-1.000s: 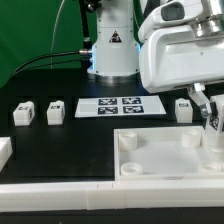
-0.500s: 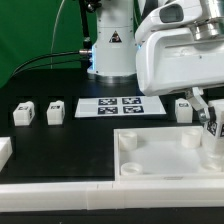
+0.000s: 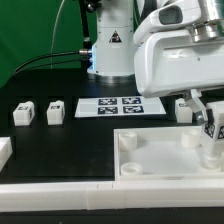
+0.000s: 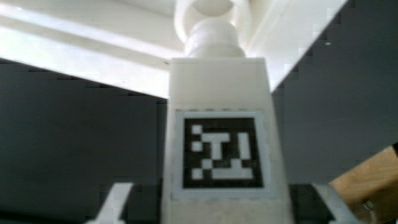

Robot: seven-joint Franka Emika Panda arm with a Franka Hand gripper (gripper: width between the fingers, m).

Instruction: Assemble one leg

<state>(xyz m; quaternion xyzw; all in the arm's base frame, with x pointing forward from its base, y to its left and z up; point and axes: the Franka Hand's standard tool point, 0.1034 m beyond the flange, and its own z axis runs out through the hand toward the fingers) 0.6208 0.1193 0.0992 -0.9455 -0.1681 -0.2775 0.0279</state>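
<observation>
My gripper [image 3: 212, 128] is shut on a leg [image 3: 211, 140], a small white block with a black-and-white tag. It holds the leg upright over the near right corner of the large white panel [image 3: 150, 150], its lower end at or just above the panel. In the wrist view the leg [image 4: 221, 120] fills the middle, tag facing the camera, with the gripper [image 4: 221, 205] on either side of it and a finger [image 4: 121, 205] at its flank. Its round peg end points at the white panel [image 4: 71, 50]. Whether the peg touches the panel is hidden.
Two loose legs [image 3: 24, 113] [image 3: 56, 112] stand at the exterior view's left and a third [image 3: 184, 108] behind the gripper. The marker board [image 3: 120, 105] lies mid-table. A white block [image 3: 5, 150] and a long white rail [image 3: 100, 190] lie in front. The robot base [image 3: 110, 50] stands behind.
My gripper has moved slightly to the exterior view's left with the leg, bringing it closer to the panel's corner. Nothing else has moved.
</observation>
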